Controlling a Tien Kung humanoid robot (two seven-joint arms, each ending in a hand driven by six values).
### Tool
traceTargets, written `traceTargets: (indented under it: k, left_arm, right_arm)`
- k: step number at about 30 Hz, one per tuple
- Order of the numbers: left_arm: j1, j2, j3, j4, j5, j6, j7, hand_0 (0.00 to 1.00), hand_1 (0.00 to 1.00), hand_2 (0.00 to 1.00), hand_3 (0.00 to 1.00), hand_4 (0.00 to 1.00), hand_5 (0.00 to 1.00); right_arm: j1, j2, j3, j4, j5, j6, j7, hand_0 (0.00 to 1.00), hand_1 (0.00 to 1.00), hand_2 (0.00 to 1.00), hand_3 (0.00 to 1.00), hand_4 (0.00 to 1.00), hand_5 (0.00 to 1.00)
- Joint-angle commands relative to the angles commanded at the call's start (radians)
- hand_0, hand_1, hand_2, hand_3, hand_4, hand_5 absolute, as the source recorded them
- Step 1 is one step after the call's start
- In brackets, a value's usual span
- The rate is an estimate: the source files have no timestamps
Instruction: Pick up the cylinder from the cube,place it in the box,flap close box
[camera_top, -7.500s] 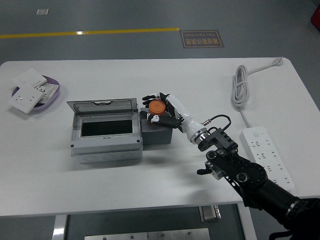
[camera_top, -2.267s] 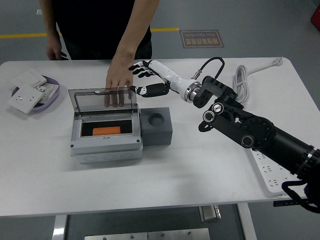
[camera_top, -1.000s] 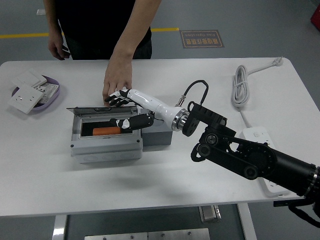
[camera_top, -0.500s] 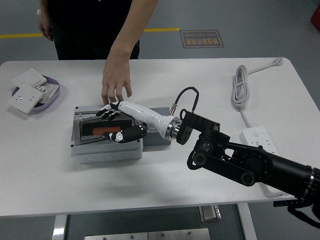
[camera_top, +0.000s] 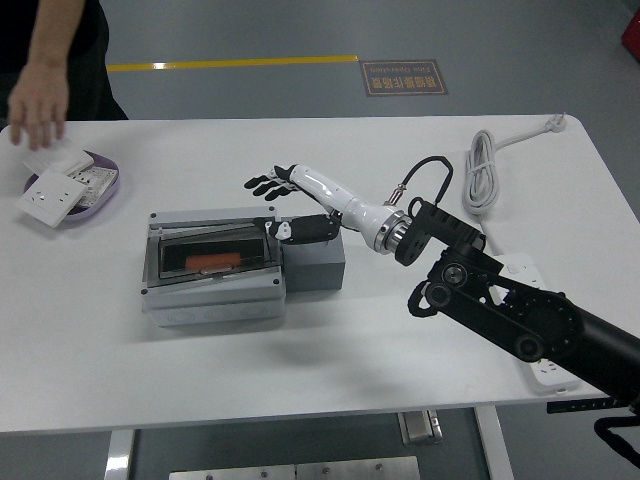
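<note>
Reaching in from the right over the white table, the black right arm with its white-and-black five-fingered right hand, fingers spread and relaxed, gripping nothing, hovering just above and behind the right end of the grey rectangular plastic box. Thumb pointing toward the box's right rear corner, close over the dark grey cube sitting flush against the box's right side. Lying folded down flat over the box, the clear smoky hinged lid, with the orange cylinder showing through it, resting on its side on the dark floor inside. Sitting at the far left of the table, a purple shallow dish carrying white square wall-switch plates. Hanging above that dish at the table's far left edge, a person's bare hand, fingers pointing down, holding nothing that can be made out. Lying on the right side, a coiled white power cable and, partly hidden by the arm, a white power strip.
</note>
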Motion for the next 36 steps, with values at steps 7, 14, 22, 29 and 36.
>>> traceTargets:
  k: [7,14,22,29,36]
  left_arm:
    - [0.004,-0.004,0.009,0.000,-0.016,0.002,-0.001,0.601,0.584,0.591,0.584,0.640,0.205]
    - [-0.002,-0.009,0.023,0.000,-0.034,0.003,-0.004,0.601,0.584,0.591,0.584,0.640,0.205]
    - [-0.006,-0.008,0.028,0.000,-0.038,0.003,-0.002,0.601,0.584,0.591,0.583,0.639,0.206]
    - [-0.020,-0.002,0.020,0.000,-0.022,0.001,-0.002,0.601,0.585,0.591,0.583,0.639,0.204]
    - [-0.021,-0.008,0.012,0.000,-0.020,0.001,0.000,0.601,0.584,0.591,0.583,0.640,0.204]
  right_arm:
    - [-0.132,0.001,0.178,0.024,0.003,-0.006,0.032,0.799,0.733,0.753,0.767,0.652,0.247]
    - [-0.280,0.013,0.345,0.037,0.049,-0.032,0.091,0.797,0.730,0.750,0.754,0.653,0.244]
    - [-0.416,-0.010,0.497,0.055,0.091,-0.042,0.126,0.797,0.722,0.737,0.726,0.655,0.248]
    - [-0.429,-0.007,0.537,0.069,0.082,-0.051,0.123,0.796,0.718,0.725,0.706,0.658,0.237]
    - [-0.452,-0.014,0.574,0.080,0.081,-0.055,0.123,0.797,0.717,0.725,0.705,0.661,0.241]
